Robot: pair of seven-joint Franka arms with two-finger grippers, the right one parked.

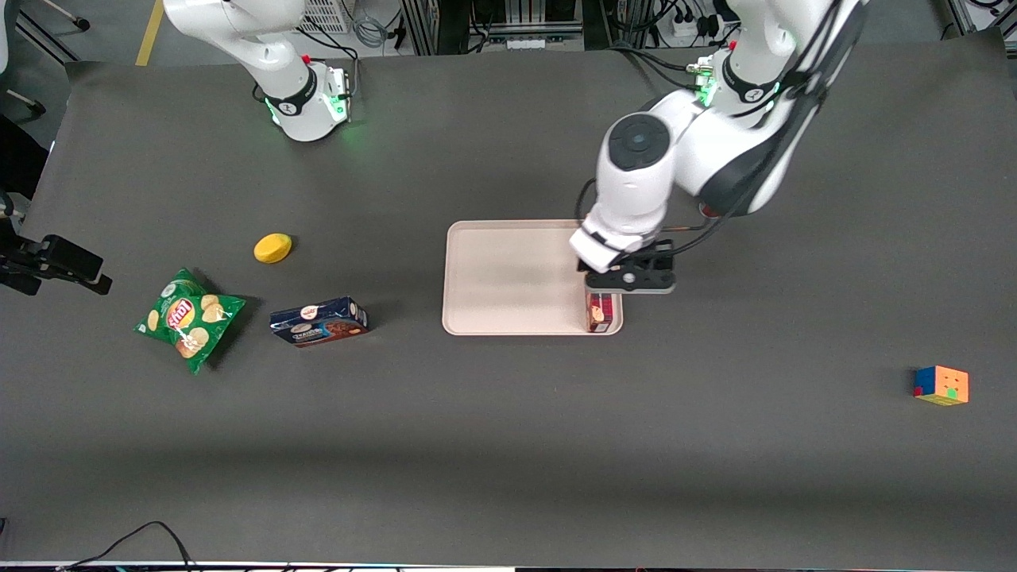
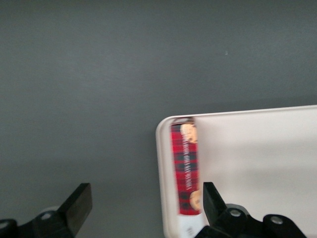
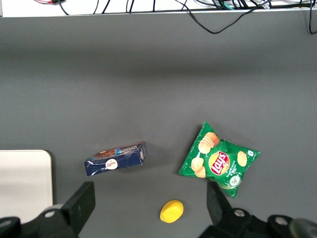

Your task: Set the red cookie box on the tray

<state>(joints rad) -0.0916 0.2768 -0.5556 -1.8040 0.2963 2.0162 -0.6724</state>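
Red cookie box (image 2: 185,168) stands on narrow edge in tray (image 2: 257,148), hugging rim at corner, beside one finger. Gripper (image 2: 141,208) above, fingers (image 2: 79,201) apart, gripping nothing. Best retreat: straight up, no sideways brush.

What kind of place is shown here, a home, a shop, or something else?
Probably a robotics lab. A robot arm's gripper hangs open over the red cookie box on the tray, upon a dark-covered table, with cables and power strips at its edge.
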